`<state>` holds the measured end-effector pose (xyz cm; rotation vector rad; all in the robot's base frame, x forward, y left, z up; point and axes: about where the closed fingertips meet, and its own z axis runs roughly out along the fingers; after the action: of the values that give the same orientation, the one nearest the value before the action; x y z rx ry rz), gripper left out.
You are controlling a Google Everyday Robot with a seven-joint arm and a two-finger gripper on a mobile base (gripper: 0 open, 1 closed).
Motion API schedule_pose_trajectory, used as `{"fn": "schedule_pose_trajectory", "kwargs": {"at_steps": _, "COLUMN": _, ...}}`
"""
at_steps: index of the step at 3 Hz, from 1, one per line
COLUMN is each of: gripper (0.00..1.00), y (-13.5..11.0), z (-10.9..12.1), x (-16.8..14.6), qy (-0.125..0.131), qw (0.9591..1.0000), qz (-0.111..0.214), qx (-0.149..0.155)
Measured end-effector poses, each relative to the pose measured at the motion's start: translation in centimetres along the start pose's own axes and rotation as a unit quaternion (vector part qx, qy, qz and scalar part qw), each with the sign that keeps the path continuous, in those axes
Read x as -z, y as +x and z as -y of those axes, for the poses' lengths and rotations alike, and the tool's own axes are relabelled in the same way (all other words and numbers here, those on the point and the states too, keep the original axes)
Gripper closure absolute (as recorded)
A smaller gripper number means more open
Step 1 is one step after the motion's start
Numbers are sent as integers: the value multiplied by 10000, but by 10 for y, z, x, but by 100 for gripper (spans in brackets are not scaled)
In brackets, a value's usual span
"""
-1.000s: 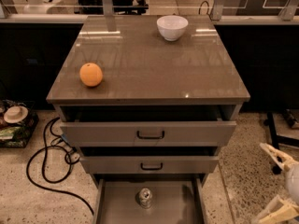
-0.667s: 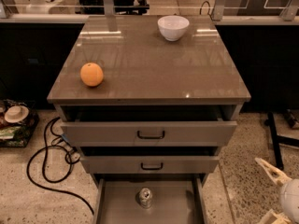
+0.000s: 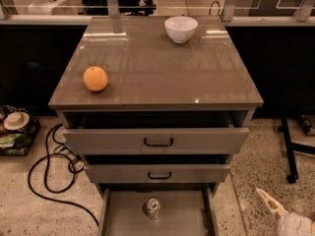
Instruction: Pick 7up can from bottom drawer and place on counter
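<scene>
The gripper (image 3: 273,210) hangs low over the floor, and it is wide open. To its left, the can (image 3: 152,208) stands in the bottom drawer (image 3: 123,216), under two part-open upper drawers (image 3: 113,141). Farther up-left, an orange (image 3: 95,78) and a bowl (image 3: 181,28) sit on the counter (image 3: 157,68).

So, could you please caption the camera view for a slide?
Open bottom drawer holds upright can; orange and bowl on counter; gripper low at right.

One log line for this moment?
7up can: upright in bottom drawer | counter: orange, bowl | gripper: lower right, away from can
</scene>
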<state>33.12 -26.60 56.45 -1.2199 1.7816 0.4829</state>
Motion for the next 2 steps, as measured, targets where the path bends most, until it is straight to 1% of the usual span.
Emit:
{"fn": "schedule_pose_trajectory", "kwargs": {"at_steps": 1, "gripper": 0, "y": 19, "z": -13, "x": -31, "qy": -142, "qw": 9996, "qz": 173, "qx": -167}}
{"fn": "schedule_pose_trajectory", "kwargs": {"at_steps": 2, "gripper": 0, "y": 19, "z": -13, "x": -31, "qy": -143, "qw": 9996, "qz": 174, "qx": -167}}
